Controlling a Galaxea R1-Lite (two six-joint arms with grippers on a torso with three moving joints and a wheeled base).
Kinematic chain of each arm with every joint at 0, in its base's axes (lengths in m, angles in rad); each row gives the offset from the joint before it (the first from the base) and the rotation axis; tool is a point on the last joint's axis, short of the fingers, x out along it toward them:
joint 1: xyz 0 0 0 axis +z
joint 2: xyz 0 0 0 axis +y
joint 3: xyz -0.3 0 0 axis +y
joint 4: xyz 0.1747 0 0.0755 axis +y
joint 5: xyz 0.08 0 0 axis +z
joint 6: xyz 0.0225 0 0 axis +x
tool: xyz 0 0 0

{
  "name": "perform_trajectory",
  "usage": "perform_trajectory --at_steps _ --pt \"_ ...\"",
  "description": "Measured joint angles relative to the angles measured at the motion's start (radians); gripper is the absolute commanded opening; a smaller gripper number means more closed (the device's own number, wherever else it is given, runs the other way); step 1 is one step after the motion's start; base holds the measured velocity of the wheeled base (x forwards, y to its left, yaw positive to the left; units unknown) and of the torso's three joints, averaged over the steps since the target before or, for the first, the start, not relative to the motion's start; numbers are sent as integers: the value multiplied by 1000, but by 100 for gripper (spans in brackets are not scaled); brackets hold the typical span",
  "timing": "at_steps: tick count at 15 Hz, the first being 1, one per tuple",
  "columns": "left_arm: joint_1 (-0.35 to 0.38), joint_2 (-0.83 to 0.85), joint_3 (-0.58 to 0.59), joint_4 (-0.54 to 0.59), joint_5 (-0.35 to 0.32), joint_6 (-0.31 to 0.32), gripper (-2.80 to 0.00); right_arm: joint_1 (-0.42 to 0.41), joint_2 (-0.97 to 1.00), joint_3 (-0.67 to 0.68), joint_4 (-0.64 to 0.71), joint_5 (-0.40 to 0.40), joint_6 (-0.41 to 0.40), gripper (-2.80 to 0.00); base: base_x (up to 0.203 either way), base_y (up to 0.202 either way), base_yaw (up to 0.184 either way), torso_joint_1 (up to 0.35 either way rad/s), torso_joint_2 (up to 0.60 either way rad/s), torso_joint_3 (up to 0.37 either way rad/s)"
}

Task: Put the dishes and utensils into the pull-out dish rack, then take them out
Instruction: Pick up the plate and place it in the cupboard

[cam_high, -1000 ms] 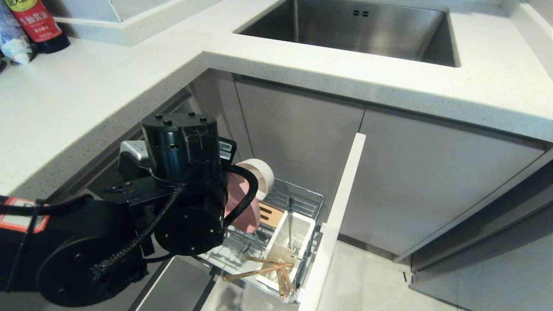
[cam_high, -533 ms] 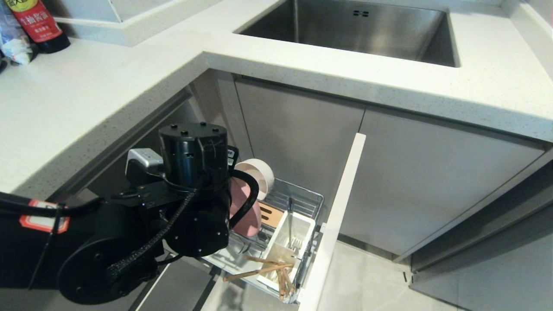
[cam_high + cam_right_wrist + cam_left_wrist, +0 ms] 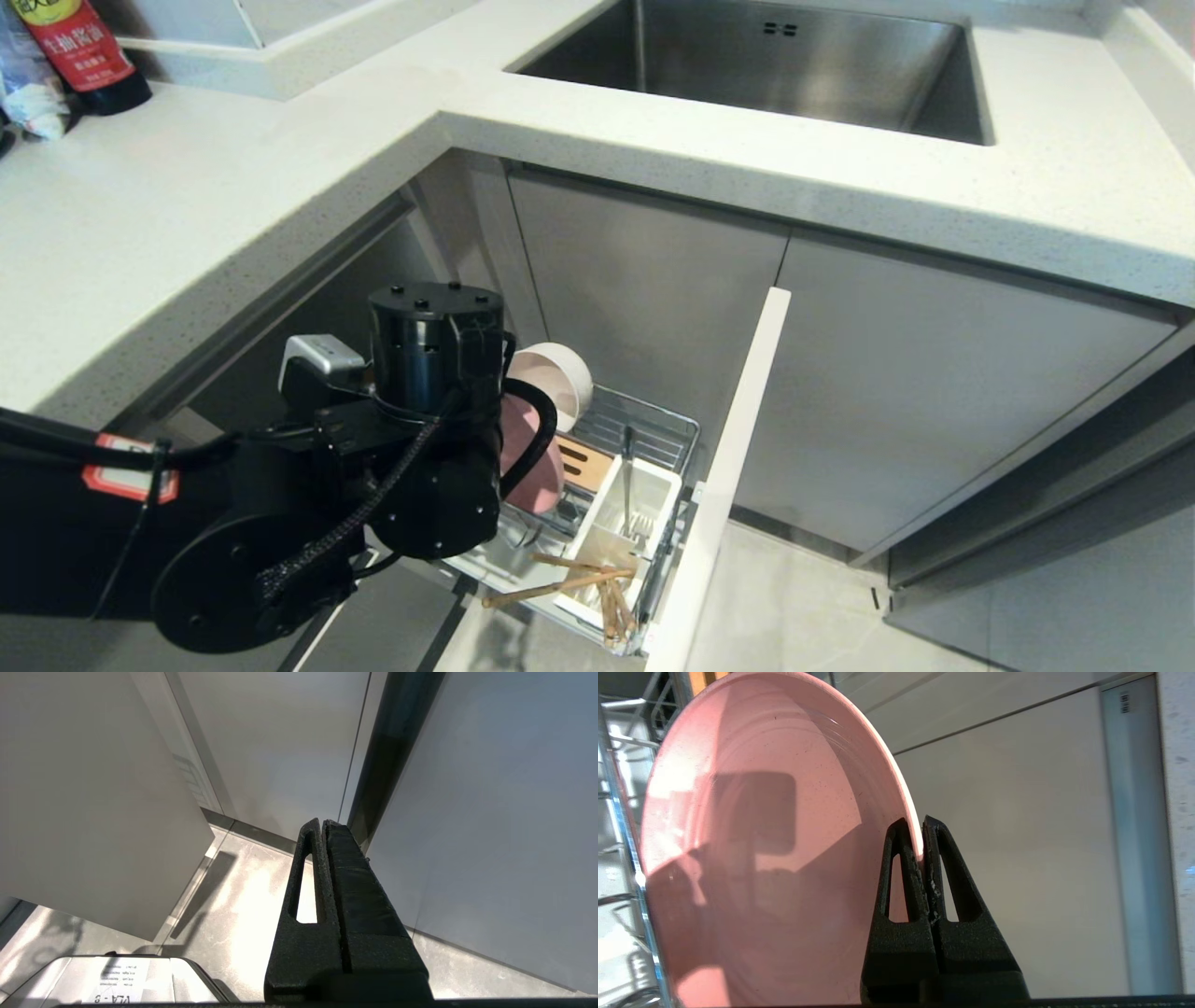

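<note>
One left gripper (image 3: 922, 828), fingers pressed together on the rim of the pink plate (image 3: 752, 858); the rim edge runs up between the two black fingertips (image 3: 901, 833) and curves away from them. In the head view the arm's black wrist covers most of the plate (image 3: 540, 457), which stands on edge in the pull-out dish rack (image 3: 653, 425).

One cream bowl (image 3: 560, 373), tipped on its side just beyond the gripped plate, toward the cabinet; whether the two touch cannot be told.

One slotted wooden strip (image 3: 586, 464), in the rack just past the plate, on the side away from the arm.

One white utensil caddy (image 3: 624, 513), next along from the strip, with a slim fork (image 3: 627, 467) standing upright in it.

One pair of wooden chopsticks (image 3: 560, 583), lying crossed at the caddy's near end (further sticks bunch below them).

One narrow white-edged cabinet front (image 3: 733, 467), closing the rack on the side farthest from the gripper; bare chrome wire shows between the bowl and that panel. Opposite the plate's face, the wrist view shows only flat grey cabinet panels.

One right gripper (image 3: 322, 823), fingers together and holding nothing, hanging over pale floor beside cabinet doors, well apart from the rack.
</note>
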Motion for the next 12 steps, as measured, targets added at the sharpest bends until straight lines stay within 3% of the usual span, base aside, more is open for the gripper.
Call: perform_trajectory --at_steps 4,9,12 --pt "2 8 4 2 0 -6 -280 0 0 0 0 0 0 -280 0 0 0 0 0 0" --pt "4 23 5 143 -4 -119 -280 0 0 0 0 0 0 -280 0 0 0 0 0 0" --pt "5 31 4 151 -5 -124 -280 0 0 0 0 0 0 -280 0 0 0 0 0 0"
